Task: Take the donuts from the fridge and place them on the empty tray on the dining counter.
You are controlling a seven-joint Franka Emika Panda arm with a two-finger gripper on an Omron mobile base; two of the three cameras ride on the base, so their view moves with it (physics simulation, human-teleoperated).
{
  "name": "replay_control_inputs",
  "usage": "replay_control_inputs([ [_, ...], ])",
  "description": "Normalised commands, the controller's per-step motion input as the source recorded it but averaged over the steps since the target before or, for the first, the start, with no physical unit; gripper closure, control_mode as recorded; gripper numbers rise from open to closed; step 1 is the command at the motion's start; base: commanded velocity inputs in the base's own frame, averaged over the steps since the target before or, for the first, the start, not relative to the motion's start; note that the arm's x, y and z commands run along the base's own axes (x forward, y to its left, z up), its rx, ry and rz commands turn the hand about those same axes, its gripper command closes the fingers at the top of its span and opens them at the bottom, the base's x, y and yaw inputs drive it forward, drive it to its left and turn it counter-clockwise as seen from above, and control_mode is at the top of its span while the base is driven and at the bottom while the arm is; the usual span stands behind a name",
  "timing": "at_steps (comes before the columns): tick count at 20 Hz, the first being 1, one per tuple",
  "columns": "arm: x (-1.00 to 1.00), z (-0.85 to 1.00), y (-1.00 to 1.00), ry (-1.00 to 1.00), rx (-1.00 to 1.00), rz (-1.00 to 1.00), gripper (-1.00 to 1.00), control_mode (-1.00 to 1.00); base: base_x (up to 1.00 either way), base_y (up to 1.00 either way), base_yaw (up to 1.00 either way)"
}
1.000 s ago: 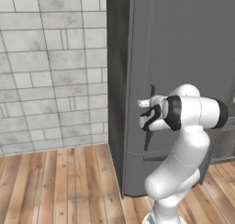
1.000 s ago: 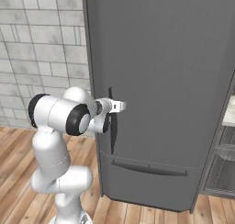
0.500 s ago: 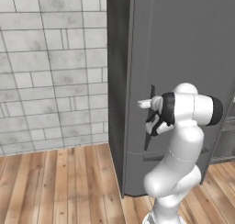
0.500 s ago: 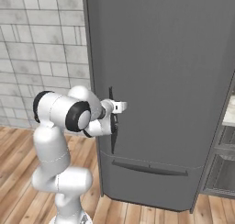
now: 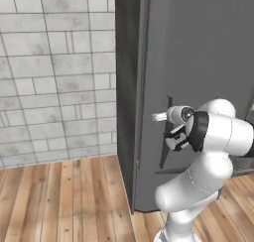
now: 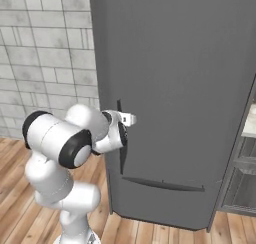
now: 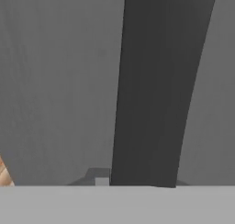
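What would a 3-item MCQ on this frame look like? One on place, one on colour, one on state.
1. Where is the gripper?
A. at the fridge's handle
B. down by the floor
C. against the tiled wall

2. What colour is the fridge door?
A. white
B. dark grey
C. blue

3. What state is the fridge door in?
A. wide open
B. removed
C. slightly ajar

Answers:
1. A: both base views put the hand at the handle, and in the hand view that dark strip runs up the middle, very close.
2. B: the door is dark grey in every view.
3. C: the door stands slightly out from the fridge's body and no shelves show behind it.
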Motion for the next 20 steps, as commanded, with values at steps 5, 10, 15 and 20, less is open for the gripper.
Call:
replay_control_inputs([
  [5, -0.7, 0.03, -0.07, 0.35, 0.0, 0.0, 1.0, -1.0, 0.0, 0.0, 0.0],
  [10, -0.91, 0.03, -0.33, 0.25, 0.0, 0.0, 1.0, -1.0, 0.0, 0.0, 0.0],
  [15, -0.78, 0.03, -0.47, 0.34, 0.0, 0.0, 1.0, -1.0, 0.0, 0.0, 0.0],
  [20, -0.74, 0.0, -0.59, 0.44, 0.0, 0.0, 1.0, -1.0, 0.0, 0.0, 0.0],
])
